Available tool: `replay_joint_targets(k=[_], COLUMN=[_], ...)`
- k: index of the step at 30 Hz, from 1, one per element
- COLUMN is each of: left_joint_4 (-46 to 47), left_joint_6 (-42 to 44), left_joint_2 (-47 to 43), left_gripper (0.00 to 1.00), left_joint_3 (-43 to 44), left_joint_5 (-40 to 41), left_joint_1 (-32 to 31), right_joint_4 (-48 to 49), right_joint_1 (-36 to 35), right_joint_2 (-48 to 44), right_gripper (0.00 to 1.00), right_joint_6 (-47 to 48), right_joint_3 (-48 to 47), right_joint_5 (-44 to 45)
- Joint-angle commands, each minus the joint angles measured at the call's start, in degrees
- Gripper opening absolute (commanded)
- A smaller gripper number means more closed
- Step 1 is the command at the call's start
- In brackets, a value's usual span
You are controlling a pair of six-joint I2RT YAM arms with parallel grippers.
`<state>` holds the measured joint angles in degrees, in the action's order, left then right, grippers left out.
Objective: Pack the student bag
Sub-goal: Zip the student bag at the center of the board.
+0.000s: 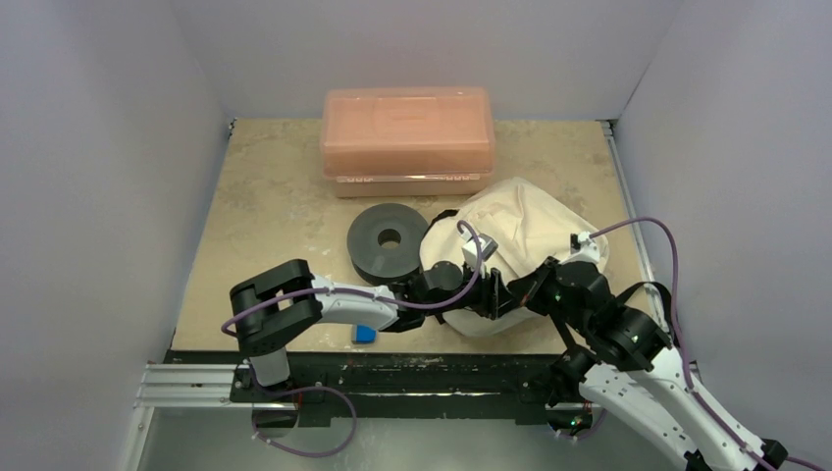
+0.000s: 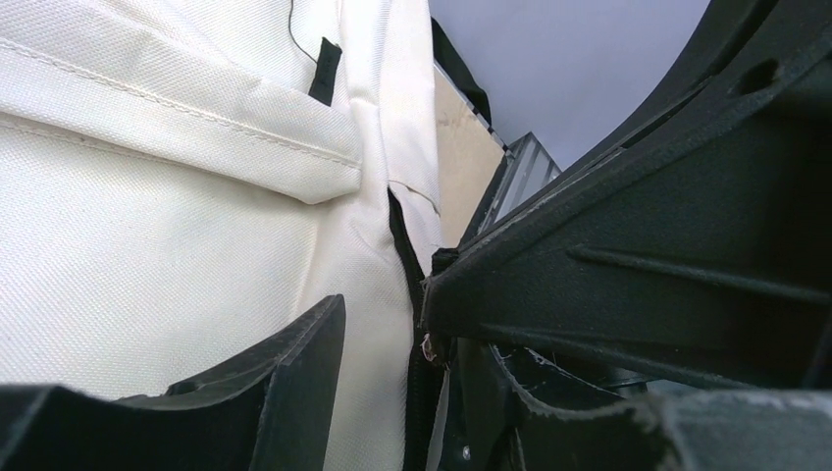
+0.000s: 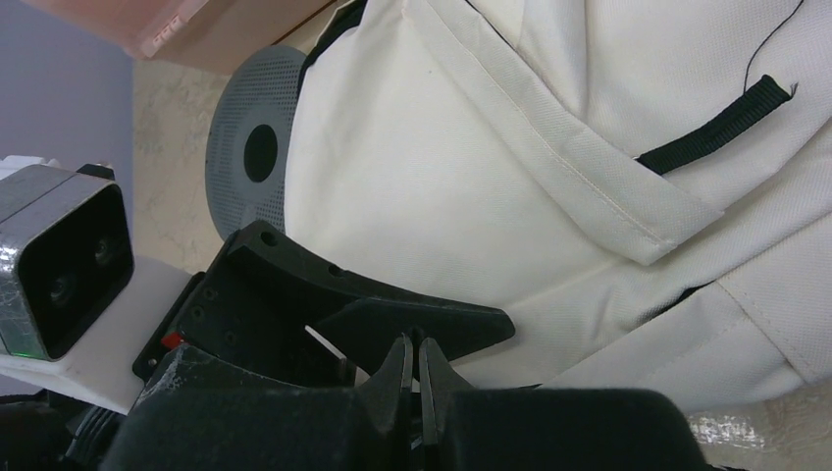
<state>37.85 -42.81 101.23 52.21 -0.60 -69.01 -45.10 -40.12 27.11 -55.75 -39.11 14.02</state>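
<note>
Student bag (image 1: 520, 221) lies on the counter (image 1: 265, 206), right of centre, just beside the grey disc (image 1: 389, 240). My left hand (image 1: 483, 291) is partly open, fingers against the bag's near zip seam. My right hand (image 3: 413, 355) is pinched fully closed alongside; I cannot tell whether it grips anything.

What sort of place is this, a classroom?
More likely a robot test booth: plain white walls box in a small tabletop, a left arm and right arm are bolted to a rail at its near edge, and a backpack and pink box sit staged.
</note>
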Motion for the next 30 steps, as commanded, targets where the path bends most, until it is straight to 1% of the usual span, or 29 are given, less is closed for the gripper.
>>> replay_joint_targets(k=[1, 4, 5, 6, 8, 9, 12, 14, 15, 16, 17, 18, 19, 20, 21, 22, 24, 27, 30], left_joint_4=[8.6, 11.7, 13.0, 14.0, 15.7, 16.2, 17.0, 17.5, 18.0, 18.4, 18.6, 18.7, 18.8, 18.8, 18.8, 18.8, 18.3, 17.7, 18.1], left_joint_6=[-2.3, -4.5, -5.3, -5.7, -5.9, -5.9, -5.9, -5.6, -5.4, -5.3, -5.1, -5.0, -4.8, -4.8, -4.7, -4.3, -3.5, -2.5, -2.7], left_joint_2=[-2.9, -2.8, -2.5, -2.3, -1.7, -1.4, -1.0, -1.0, -0.9, -0.9, -0.9, -1.0, -1.0, -1.1, -1.1, -1.1, -1.3, -1.5, -1.3], left_gripper=[0.45, 0.45, 0.44, 0.4, 0.27, 0.22, 0.19, 0.12, 0.08, 0.06, 0.06, 0.05, 0.03, 0.01, 0.0, 0.0, 0.0, 0.0, 0.0], left_joint_3=[-0.4, -1.9, -2.4, -2.6, -2.7, -2.5, -2.5, -2.8, -3.0, -3.4, -3.6, -3.8, -4.0, -4.2, -4.2, -4.2, -4.1, -4.1, -4.6], left_joint_5=[2.3, 2.9, 2.8, 2.7, 2.4, 2.2, 1.9, 2.0, 2.1, 2.2, 2.3, 2.2, 2.2, 2.2, 2.0, 1.7, 1.2, 0.3, -1.7], left_joint_1=[0.7, 0.7, 0.7, 0.7, 0.7, 0.8, 0.9, 0.9, 0.9, 1.0, 1.0, 1.0, 1.0, 1.0, 1.0, 1.1, 1.1, 1.2, 1.2], right_joint_4=[1.3, 1.0, 0.8, 0.6, 0.6, 0.7, -0.1, -1.1, -1.6, -3.8, -6.9, -12.0, -16.5, -19.1, -20.9, -22.2, -24.6, -24.7, -25.1], right_joint_1=[-0.4, -0.4, -0.4, -0.4, -0.4, -0.4, -0.4, -0.4, -0.4, -0.4, -0.3, -0.4, -0.4, -0.4, -0.4, -0.4, -0.4, -0.4, -0.3], right_joint_2=[-0.2, -1.0, -1.2, -1.3, -1.4, -1.4, -1.0, -0.9, -0.7, -0.2, 1.0, 3.2, 5.6, 7.8, 9.5, 11.0, 12.1, 10.1, 9.2], right_gripper=[0.0, 0.0, 0.0, 0.0, 0.0, 0.0, 0.0, 0.0, 0.12, 0.23, 0.35, 0.48, 0.54, 0.57, 0.63, 0.64, 0.63, 0.61, 0.6], right_joint_6=[0.2, -0.3, -0.6, -0.9, -1.3, -1.3, -1.3, -1.0, -0.8, -0.8, -1.2, -3.5, -5.9, -7.1, -8.1, -9.2, -12.8, -17.2, -21.9], right_joint_3=[-2.8, -2.5, -2.5, -2.3, -2.0, -1.8, -2.2, -2.7, -3.2, -3.9, -5.2, -7.0, -9.1, -10.7, -11.8, -12.3, -12.1, -10.0, -7.8], right_joint_5=[-0.4, 0.0, 0.1, 0.2, -0.1, -0.3, -0.5, -0.1, 0.6, 2.3, 5.2, 9.3, 12.5, 14.5, 15.4, 15.7, 16.6, 17.2, 15.6])
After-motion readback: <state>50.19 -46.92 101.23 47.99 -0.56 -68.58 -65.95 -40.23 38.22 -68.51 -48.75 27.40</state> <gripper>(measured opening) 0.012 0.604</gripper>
